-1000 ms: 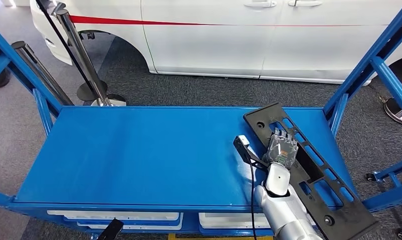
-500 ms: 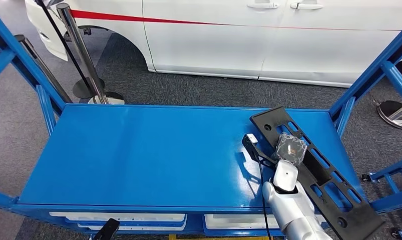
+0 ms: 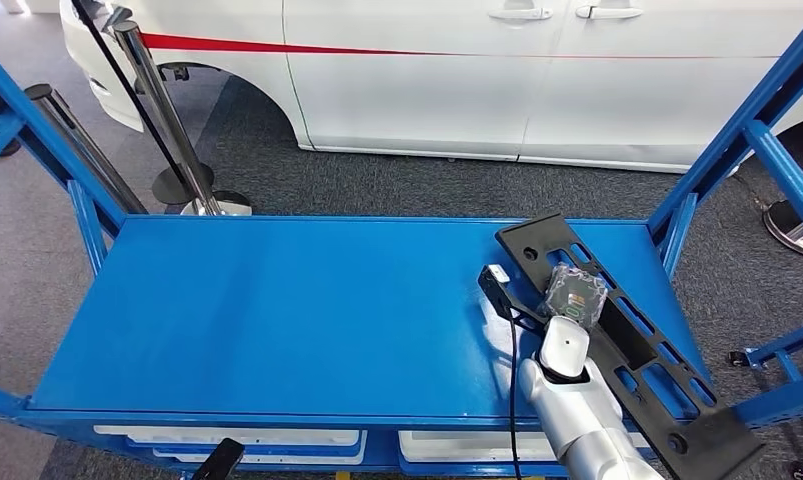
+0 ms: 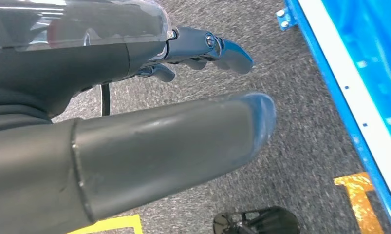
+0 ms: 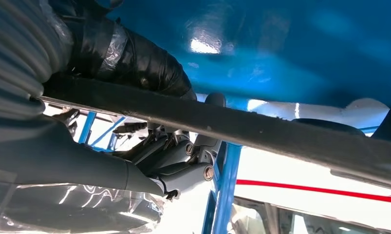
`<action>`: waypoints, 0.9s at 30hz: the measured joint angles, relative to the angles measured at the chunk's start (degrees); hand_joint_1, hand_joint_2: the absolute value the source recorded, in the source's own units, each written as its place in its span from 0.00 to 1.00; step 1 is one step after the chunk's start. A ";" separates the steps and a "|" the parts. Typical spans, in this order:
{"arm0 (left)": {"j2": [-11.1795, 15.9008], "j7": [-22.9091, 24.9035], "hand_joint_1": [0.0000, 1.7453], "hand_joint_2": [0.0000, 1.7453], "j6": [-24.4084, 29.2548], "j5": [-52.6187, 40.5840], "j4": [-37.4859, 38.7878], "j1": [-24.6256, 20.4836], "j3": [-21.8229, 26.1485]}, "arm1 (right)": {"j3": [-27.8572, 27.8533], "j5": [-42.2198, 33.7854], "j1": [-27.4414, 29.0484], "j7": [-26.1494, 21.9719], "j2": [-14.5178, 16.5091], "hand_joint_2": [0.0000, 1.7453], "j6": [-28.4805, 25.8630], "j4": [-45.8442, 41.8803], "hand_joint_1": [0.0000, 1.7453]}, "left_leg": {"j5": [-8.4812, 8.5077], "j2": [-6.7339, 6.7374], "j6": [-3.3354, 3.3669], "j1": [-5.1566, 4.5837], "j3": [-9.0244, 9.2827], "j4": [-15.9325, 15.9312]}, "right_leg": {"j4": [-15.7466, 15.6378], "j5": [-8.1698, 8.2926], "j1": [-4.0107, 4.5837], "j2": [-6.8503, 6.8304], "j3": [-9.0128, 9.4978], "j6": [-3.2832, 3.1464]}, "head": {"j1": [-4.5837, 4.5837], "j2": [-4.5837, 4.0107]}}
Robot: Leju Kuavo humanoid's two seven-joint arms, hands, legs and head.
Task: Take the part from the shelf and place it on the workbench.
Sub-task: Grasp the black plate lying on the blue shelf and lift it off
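Note:
A long black slotted part (image 3: 632, 340) lies slantwise on the right end of the blue shelf (image 3: 277, 310), and its near end juts past the front edge. My right hand (image 3: 573, 293) grips the part near its middle. In the right wrist view the part's edge (image 5: 281, 131) runs between the taped thumb and the fingers (image 5: 183, 165) curled under it. My left hand (image 4: 149, 151) hangs over grey carpet beside the shelf's edge, with its fingers apart and nothing in it.
Blue uprights (image 3: 737, 140) frame the shelf on both sides. A white car (image 3: 477, 80) stands behind it, and chrome barrier posts (image 3: 162, 110) at the back left. White bins (image 3: 227, 437) sit under the shelf. Yellow floor markings (image 4: 363, 204) run along the carpet.
The view has swayed slightly. My right hand's fingers, spread flat on the part a second ago, have curled in around it. The part lies about where it was.

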 joint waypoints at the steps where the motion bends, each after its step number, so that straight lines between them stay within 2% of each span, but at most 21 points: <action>1: 0.04 -0.04 0.00 0.00 0.01 0.14 0.00 0.09 0.00 | -0.02 -0.36 0.02 -0.61 0.07 1.00 -0.34 0.05 1.00 | 1.09 0.02 -0.25 0.10 0.44 -0.90 | 0.25 -0.09 -0.13 0.01 -0.08 0.12 | 0.01 0.00; 3: 0.08 -0.34 0.00 0.00 0.12 0.58 0.00 0.20 0.00 | -0.15 -1.70 0.13 -2.84 0.32 1.00 -2.22 -0.15 1.00 | 4.36 0.19 -0.88 0.49 3.48 -7.01 | 1.33 -0.51 -0.48 0.06 -0.50 0.70 | 0.01 0.00; 4: 0.06 -0.61 0.00 0.00 0.21 0.84 0.00 0.26 0.01 | -0.23 -2.63 0.35 -4.42 0.51 1.00 -3.48 -0.77 1.00 | 5.36 0.14 -0.94 0.60 4.85 -9.96 | 2.16 -0.87 -0.50 0.21 -0.89 1.13 | 0.00 0.00; 6: 0.00 -1.19 0.00 0.00 0.40 1.21 0.00 0.51 0.02 | -0.11 -4.52 1.37 -7.45 1.24 1.00 -5.09 -3.42 1.00 | 5.57 0.01 -0.21 0.61 5.82 -12.43 | 3.27 -1.39 -0.28 0.66 -1.59 1.81 | 0.09 0.00; 8: -0.02 -1.52 0.00 0.00 0.56 1.43 0.00 0.71 0.03 | 0.48 -5.77 2.75 -8.90 2.00 1.00 -5.24 -6.65 1.00 | 5.65 -0.09 1.10 0.40 5.57 -12.23 | 3.32 -1.34 -0.25 0.96 -1.86 2.30 | 0.18 0.00; 10: -0.02 -1.61 0.00 0.00 0.67 1.57 0.00 0.77 0.05 | 1.01 -6.26 3.79 -9.05 2.36 1.00 -5.02 -8.80 1.00 | 6.02 -0.17 1.95 0.34 5.54 -12.35 | 4.44 -2.16 -0.49 0.91 -2.35 2.79 | 0.18 0.00; 11: -0.02 -1.63 0.00 0.00 0.72 1.60 0.00 0.82 0.06 | 1.14 -6.41 4.14 -9.07 2.45 1.00 -4.95 -9.55 1.00 | 6.19 -0.25 2.24 0.36 5.49 -12.41 | 6.41 -3.48 -0.58 0.86 -3.22 3.00 | 0.19 0.00; 13: -0.02 -1.63 0.00 0.00 0.79 1.63 0.00 1.01 0.09 | 1.30 -6.76 4.75 -9.13 2.53 1.00 -4.88 -10.66 1.00 | 6.28 -0.40 2.45 0.21 5.29 -12.42 | 13.49 -7.26 -0.63 0.80 -6.55 3.32 | 0.19 0.00; 14: -0.02 -1.63 0.00 0.00 0.81 1.64 0.00 1.12 0.10 | 1.38 -7.08 5.04 -9.43 2.55 1.00 -5.04 -11.05 1.00 | 6.26 -0.44 2.50 0.09 5.23 -12.41 | 17.02 -8.55 -0.62 0.80 -8.35 3.34 | 0.19 0.00; 15: -0.02 -1.66 0.00 0.00 0.84 1.70 0.00 1.21 0.11 | 1.46 -7.64 5.35 -10.05 2.57 1.00 -5.50 -11.45 1.00 | 6.20 -0.49 2.56 -0.04 5.24 -12.40 | 19.15 -8.84 -0.58 0.80 -9.56 3.22 | 0.19 0.00; 16: -0.01 -1.74 0.00 0.00 0.89 1.83 0.00 1.29 0.13 | 1.54 -8.60 5.69 -11.18 2.60 1.00 -6.34 -12.02 1.00 | 6.12 -0.55 2.60 -0.17 5.33 -12.40 | 19.12 -7.96 -0.49 0.81 -9.77 2.95 | 0.20 0.00; 17: -0.01 -1.89 0.00 0.00 0.96 2.00 0.00 1.35 0.15 | 1.63 -9.97 6.17 -12.66 2.70 1.00 -7.38 -12.90 1.00 | 6.00 -0.61 2.62 -0.30 5.51 -12.40 | 16.89 -6.10 -0.30 0.86 -8.92 2.48 | 0.20 0.00; 18: -0.02 -2.19 0.00 0.00 1.10 2.25 0.00 1.42 0.22 | 1.85 -11.86 6.93 -14.23 2.91 1.00 -8.34 -14.52 1.00 | 5.85 -0.66 2.59 -0.41 5.73 -12.43 | 13.01 -3.74 0.00 0.99 -7.30 1.79 | 0.20 0.00; 20: -0.23 -3.01 0.00 0.00 1.51 2.85 0.02 1.66 0.46 | 2.99 -16.66 9.52 -17.05 3.41 1.00 -9.33 -20.13 1.00 | 5.54 -0.48 2.29 -0.40 5.92 -12.54 | 6.20 -0.84 0.64 1.33 -4.27 0.18 | 0.16 0.00; 21: -0.33 -3.46 0.00 0.00 1.81 3.17 0.02 1.84 0.62 | 3.97 -19.44 11.11 -18.22 3.68 1.00 -9.46 -24.01 1.00 | 5.43 -0.25 2.02 -0.25 5.90 -12.63 | 4.40 -0.40 0.93 1.48 -3.57 -0.41 | 0.17 0.00; 22: -0.41 -3.82 0.00 0.00 2.07 3.47 0.03 2.06 0.79 | 5.13 -22.14 12.68 -19.25 3.88 1.00 -9.56 -28.13 1.00 | 5.36 0.06 1.72 -0.06 5.83 -12.76 | 3.93 -0.59 1.13 1.61 -3.42 -0.75 | 0.22 0.00; 23: -0.39 -4.17 0.00 0.00 2.34 3.73 0.02 2.29 0.98 | 6.50 -24.81 14.14 -20.21 4.10 1.00 -9.76 -32.71 1.00 | 5.33 0.36 1.38 0.06 5.90 -13.02 | 3.46 -0.49 1.33 1.72 -3.38 -0.89 | 0.28 0.00; 25: -0.41 -4.77 0.00 0.00 2.73 4.09 0.03 2.73 1.43 | 9.68 -29.21 16.83 -21.52 4.45 1.00 -10.40 -41.85 1.00 | 4.71 0.85 0.84 0.01 6.19 -12.67 | 1.88 0.00 1.02 2.03 -2.57 -0.89 | 0.33 0.00; 27: -0.46 -5.28 0.00 0.00 3.02 4.25 0.04 2.95 1.91 | 13.19 -32.34 18.77 -22.67 4.58 1.00 -11.04 -49.80 1.00 | 2.19 0.69 0.48 -0.08 4.80 -8.84 | 0.36 0.65 0.55 2.33 -1.76 -0.90 | 0.26 0.00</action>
